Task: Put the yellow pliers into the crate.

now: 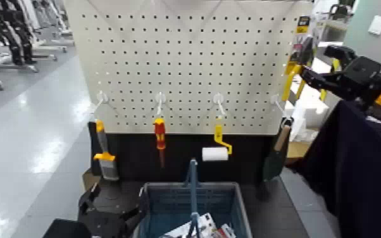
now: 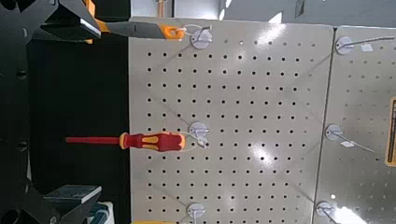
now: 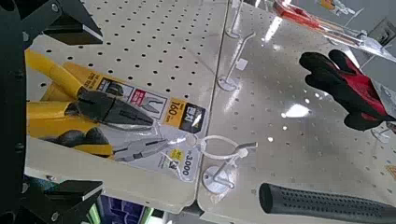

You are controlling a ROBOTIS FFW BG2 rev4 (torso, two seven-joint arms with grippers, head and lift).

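Note:
The yellow pliers (image 1: 296,60), on their printed card, hang between the open fingers of my right gripper (image 1: 310,76) at the upper right edge of the pegboard, still on their hook. In the right wrist view the pliers (image 3: 112,112) lie between the fingers of that gripper (image 3: 37,112), yellow handles inward, their ring looped over a white hook (image 3: 222,154). The blue-grey crate (image 1: 161,188) with its blue handle bar stands below the pegboard's middle, far lower than the pliers. My left gripper (image 1: 104,218) is parked low beside the crate's left side, open and empty; its wrist view faces the pegboard.
On the pegboard hang a yellow-and-grey brush (image 1: 104,158), a red screwdriver (image 1: 160,136), a yellow paint roller (image 1: 216,150) and a dark wooden-handled tool (image 1: 278,149). Packaged items (image 1: 196,229) lie in the crate. A dark draped table (image 1: 357,171) stands at right.

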